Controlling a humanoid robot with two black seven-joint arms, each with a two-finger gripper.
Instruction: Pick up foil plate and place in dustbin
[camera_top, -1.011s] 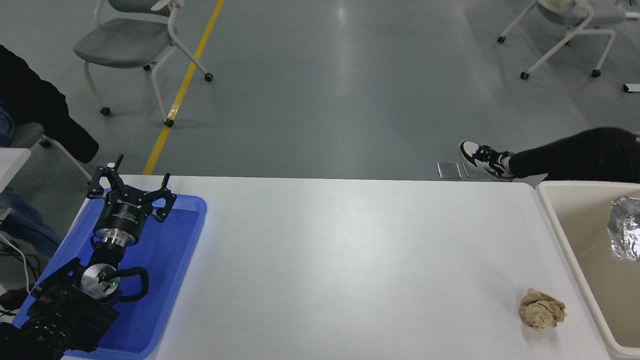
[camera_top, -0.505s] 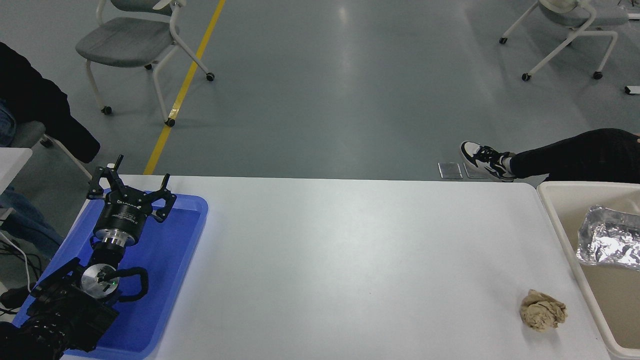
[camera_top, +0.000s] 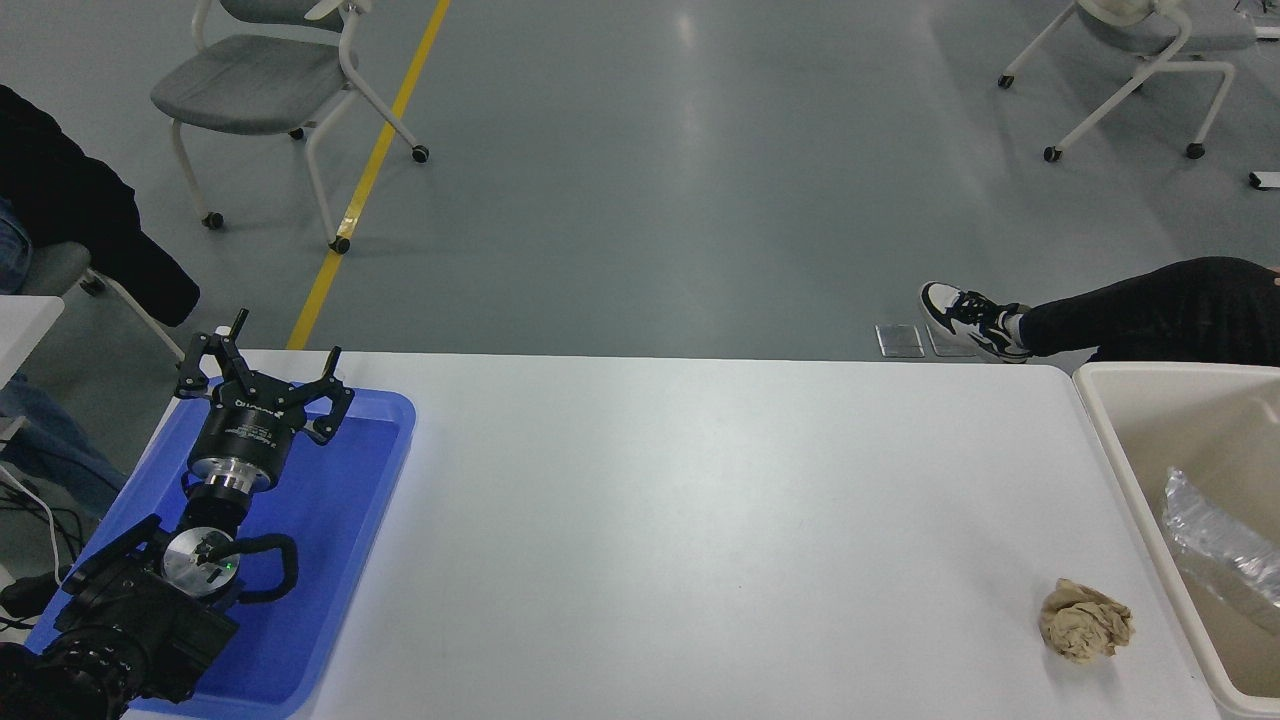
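The foil plate (camera_top: 1222, 535), crinkled and silver, lies tilted inside the beige dustbin (camera_top: 1120, 470) at the table's right edge, cut off by the picture's right side. No gripper touches it. My left gripper (camera_top: 262, 355) is open and parked over the blue tray at the lower left. My right arm and gripper are out of view.
A flat blue tray (camera_top: 350, 500) lies under the left arm. A crumpled tan paper ball (camera_top: 1085, 620) sits on the white table (camera_top: 700, 520) near the bin. A person's leg and shoe (camera_top: 965, 315) reach in beyond the far edge. Chairs stand on the floor behind.
The foil plate has dropped lower into the dustbin, from hanging near its upper right to lying on its inside. The left arm has not moved.
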